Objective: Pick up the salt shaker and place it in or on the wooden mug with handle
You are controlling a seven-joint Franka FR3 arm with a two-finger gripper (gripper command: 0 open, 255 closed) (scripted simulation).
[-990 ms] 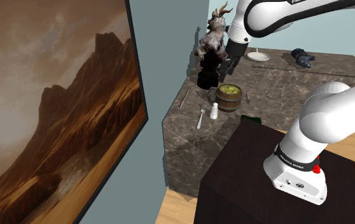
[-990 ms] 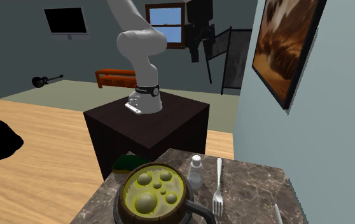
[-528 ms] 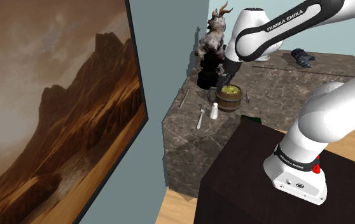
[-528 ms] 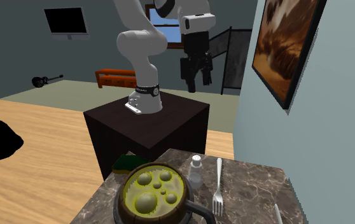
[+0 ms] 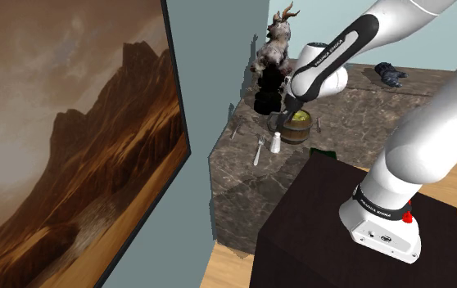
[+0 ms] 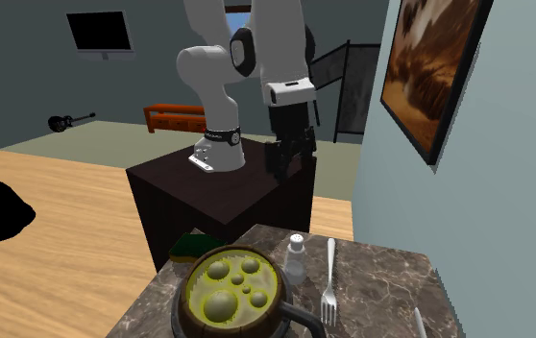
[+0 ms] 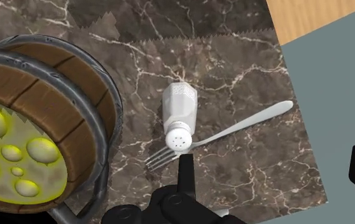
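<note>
Nearest the wrist camera, the tool had its two black fingers standing wide apart, open and holding nothing. In the second exterior view the tool hung well above the counter, over the dark stand.

Below it, the salt shaker stood upright on the marbled counter, its perforated cap facing up. It was not centred in the gap. It lay almost under one finger, with the other finger far out to the side. A straight descent from there would likely have brought that finger down on the cap and tipped the shaker over, so the tool needed shifting sideways first.

Just beside the shaker lay a fork, tines near its base. A finger lowered on that side could have landed on the fork, scraped it, or pinched it together with the shaker.

On the shaker's other side, close by, stood the wooden mug with its dark rim. The narrow space there risked the finger catching the rim and shoving the mug.

The mug already held a yellow-green bubbly liquid, so a shaker released high might have splashed it or toppled inside.

From the shoulder view the shaker sat between the fork and the mug, near the counter's front edge.
</note>
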